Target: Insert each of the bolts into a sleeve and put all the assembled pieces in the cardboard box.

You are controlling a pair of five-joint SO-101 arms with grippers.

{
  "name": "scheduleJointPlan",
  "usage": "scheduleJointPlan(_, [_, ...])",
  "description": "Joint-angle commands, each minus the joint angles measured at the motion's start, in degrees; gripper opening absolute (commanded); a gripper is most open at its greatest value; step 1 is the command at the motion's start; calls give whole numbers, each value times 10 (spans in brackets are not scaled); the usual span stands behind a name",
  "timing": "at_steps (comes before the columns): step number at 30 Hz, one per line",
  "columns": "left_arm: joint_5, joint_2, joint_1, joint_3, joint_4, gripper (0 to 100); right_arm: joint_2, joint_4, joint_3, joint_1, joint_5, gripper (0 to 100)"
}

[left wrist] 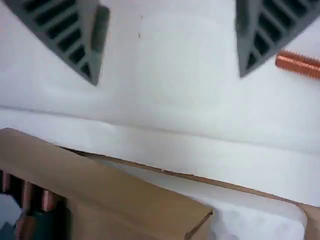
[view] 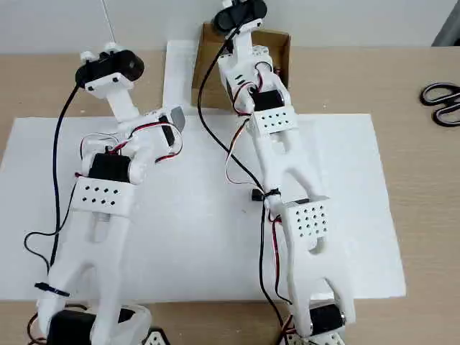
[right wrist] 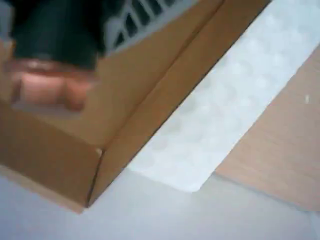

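My right gripper [right wrist: 85, 35] is shut on an assembled piece [right wrist: 50, 60], a black sleeve with a copper bolt head showing at its end. It holds the piece over the inside of the cardboard box [right wrist: 150, 75]. In the high view that arm stretches to the cardboard box [view: 280, 43] at the table's far edge. My left gripper [left wrist: 167, 75] is open just above the white foam sheet, nothing between its grey fingers [left wrist: 80, 40]. A loose copper bolt [left wrist: 300, 65] lies just outside one finger. Assembled pieces [left wrist: 25, 202] stand inside the box [left wrist: 125, 195].
A white foam sheet [view: 201, 237] covers the middle of the wooden table, and a narrow foam strip [view: 180, 72] runs beside the box. Scissors [view: 442, 100] lie at the far right. Cables hang along both arms.
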Motion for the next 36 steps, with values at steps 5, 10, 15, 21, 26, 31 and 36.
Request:
scheduleJointPlan(5, [4,-8,2,-26,5,170,-17,45,-7,-12,6,221])
scheduleJointPlan(10, [4,-9,2,-28,21,170,-22,48,-7,-12,6,198])
scheduleJointPlan(15, [4,-41,1,-26,25,170,-28,76,-11,-12,3,199])
scheduleJointPlan(21, [1,-117,-1,-24,24,170,-99,313,-69,-24,-47,199])
scheduleJointPlan(26, [0,-142,-2,-4,25,170,-145,492,-106,-24,-55,199])
scheduleJointPlan(31, [1,-166,1,29,25,170,-177,641,-142,-26,-55,199])
scheduleJointPlan(36, [1,-200,1,70,25,170,-199,707,-120,-23,-53,199])
